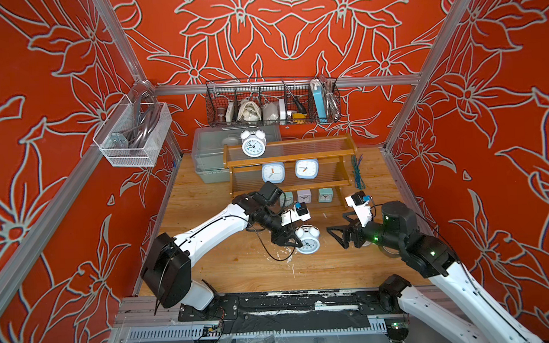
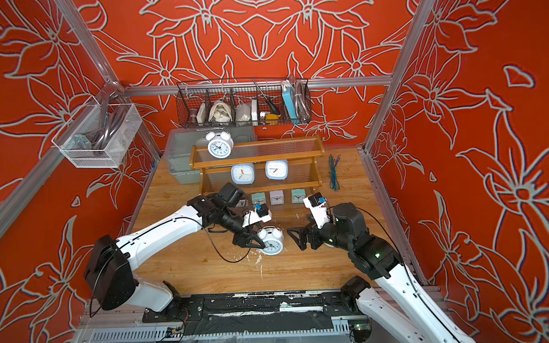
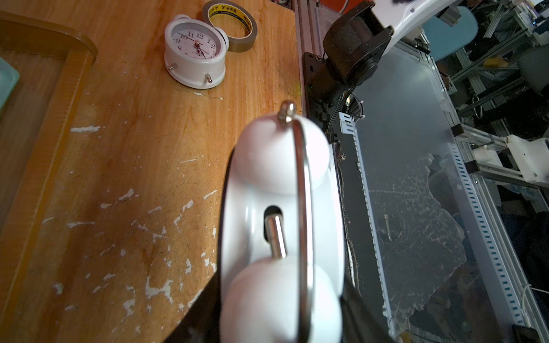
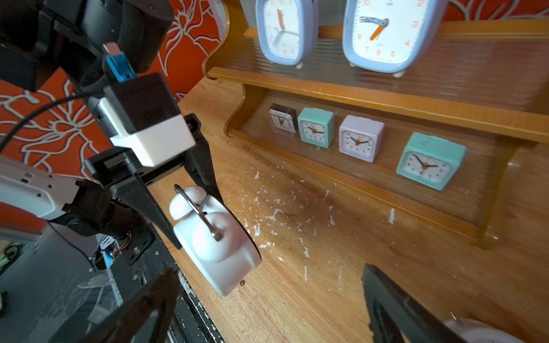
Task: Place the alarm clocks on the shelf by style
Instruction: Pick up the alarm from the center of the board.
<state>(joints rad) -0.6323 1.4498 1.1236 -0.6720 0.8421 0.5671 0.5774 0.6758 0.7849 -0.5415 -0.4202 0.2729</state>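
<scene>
In front of the shelf, the left gripper pinches a white twin-bell clock, its black fingers on face and back, over the scuffed wooden worktop. The right gripper hangs beside it, fingers spread wide. A second twin-bell clock stands at one end of the shelf's top tier, with open ribbed clear panel alongside. Two pale-blue rounded-square clocks stand on the middle tier and four tiny square clocks on the bottom.
</scene>
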